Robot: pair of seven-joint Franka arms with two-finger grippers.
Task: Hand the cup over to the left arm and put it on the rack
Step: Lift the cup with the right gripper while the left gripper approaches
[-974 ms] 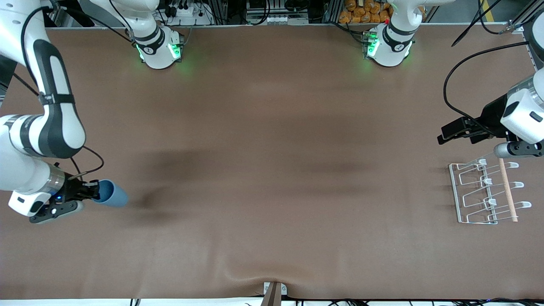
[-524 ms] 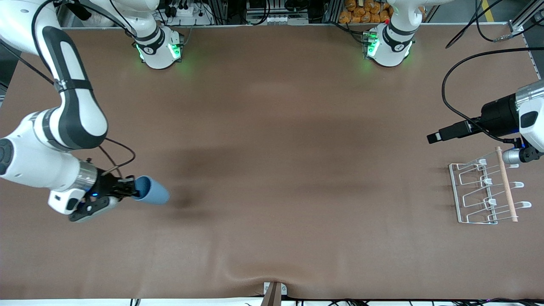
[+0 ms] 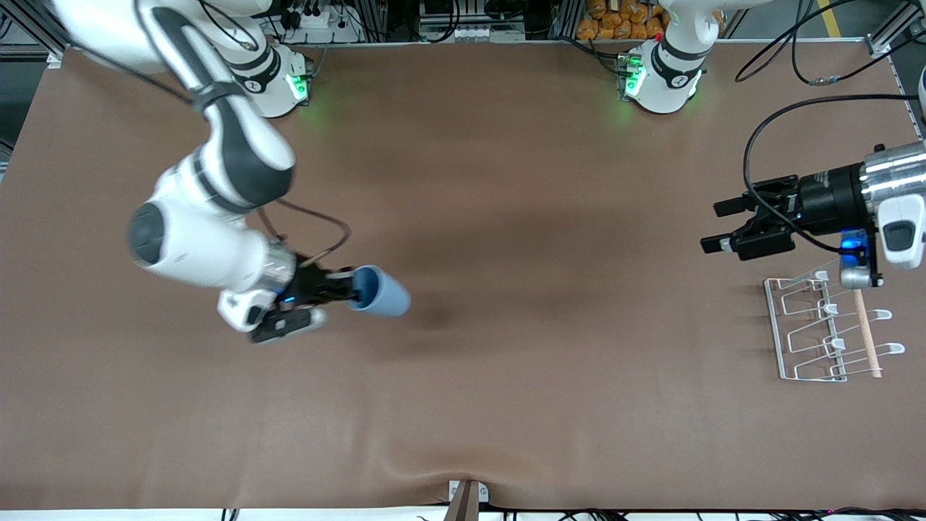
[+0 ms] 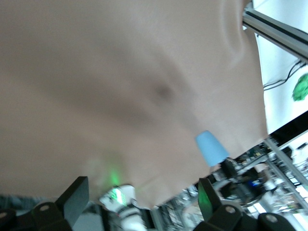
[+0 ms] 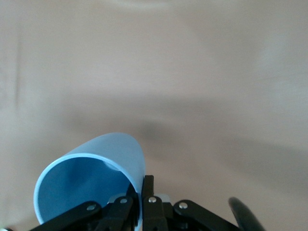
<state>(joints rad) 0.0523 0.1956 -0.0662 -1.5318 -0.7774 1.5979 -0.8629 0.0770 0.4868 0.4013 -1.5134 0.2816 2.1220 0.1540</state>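
The table [image 3: 506,405] is a broad brown sheet, matte, with a soft wrinkle at the edge nearest the front camera. The right arm [image 3: 217,181], white with dark grey bands, is cut off at its upper links by the frame's top; the left arm [image 3: 893,210] is cut off at the frame's side, so only its wrist and base show.

The rack [image 3: 825,325], thin white wire with looped prongs and a pale wooden rod across it, sits at the left arm's end of the table; the left wrist hides its upper corner.

The right tool [image 3: 346,288] is clamped on the rim of the cup [image 3: 380,291], one finger inside the mouth. The cup, a smooth light-blue tapered tumbler, is held sideways in the air over the table. Half a second ago it was closer to the right arm's end.

The left tool [image 3: 720,228], black, its fingers spread and empty, hangs over bare table beside the rack; it has turned since then, now showing both fingers.
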